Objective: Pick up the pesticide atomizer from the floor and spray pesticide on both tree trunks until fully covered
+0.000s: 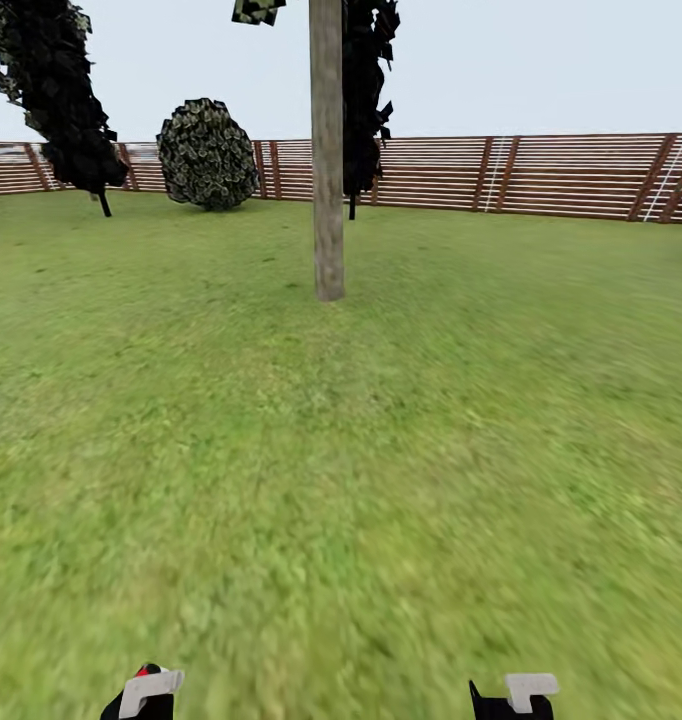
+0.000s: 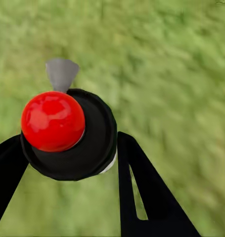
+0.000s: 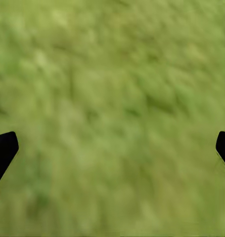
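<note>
**Atomizer in the left gripper, trunk dead ahead**

Head view first: the tree trunk [image 1: 327,150] stood straight up at about 12 o'clock, pale grey-tan, planted in the grass [image 1: 381,450] with a scrap of its crown [image 1: 258,9] cut off by the upper edge. Behind it ran the brown slatted fence [image 1: 561,175]. A round dark bush [image 1: 208,153] sat at roughly 11 o'clock against the fence, a leaning dark tree [image 1: 56,95] was further out at 10 o'clock, and another dark thin-stemmed tree [image 1: 366,100] was just behind the trunk. Down at 7 o'clock the left gripper [image 1: 146,692] only just poked in, held low, with a bit of red peeking by it. The right gripper [image 1: 516,695] did the same at 5 o'clock, also low.

Left wrist view: the pesticide atomizer [image 2: 67,133] was clamped between the two black fingers [image 2: 142,187], seen end-on, its red top facing the camera with a small grey nozzle sticking out past it. Blurry grass lay beyond, so the gripper pointed downward.

Right wrist view: the two black fingertips [image 3: 3,150] sat far apart at opposite edges, jaws spread wide with nothing between them, aimed at plain grass.
</note>
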Tool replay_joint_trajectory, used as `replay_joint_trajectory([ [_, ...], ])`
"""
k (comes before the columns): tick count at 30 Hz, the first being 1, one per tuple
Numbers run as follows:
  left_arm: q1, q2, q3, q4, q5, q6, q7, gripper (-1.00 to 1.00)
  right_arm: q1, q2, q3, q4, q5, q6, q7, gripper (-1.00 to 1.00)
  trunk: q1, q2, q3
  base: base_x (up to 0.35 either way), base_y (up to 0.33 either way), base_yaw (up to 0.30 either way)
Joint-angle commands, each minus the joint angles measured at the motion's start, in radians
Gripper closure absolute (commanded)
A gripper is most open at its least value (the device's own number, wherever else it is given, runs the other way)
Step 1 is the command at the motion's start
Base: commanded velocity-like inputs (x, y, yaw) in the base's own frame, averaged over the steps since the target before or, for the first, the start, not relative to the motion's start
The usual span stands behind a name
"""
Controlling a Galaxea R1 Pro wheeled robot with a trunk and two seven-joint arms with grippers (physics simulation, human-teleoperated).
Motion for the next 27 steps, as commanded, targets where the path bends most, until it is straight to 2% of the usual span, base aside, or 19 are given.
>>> replay_joint_trajectory([
  [1, 0.000, 0.000, 0.000, 0.000, 0.000, 0.000, 0.000, 1.00, 0.000, 0.000, 0.000, 0.000, 0.000, 0.000, 0.000, -1.00, 0.000, 0.000, 0.000, 0.337, 0.000, 0.000],
  [27, 0.000, 0.000, 0.000, 0.000, 0.000, 0.000, 0.000, 1.00, 0.000, -0.002, 0.000, 0.002, 0.002, 0.000, 0.002, -1.00, 0.000, 0.000, 0.000, 0.337, 0.000, 0.000],
])
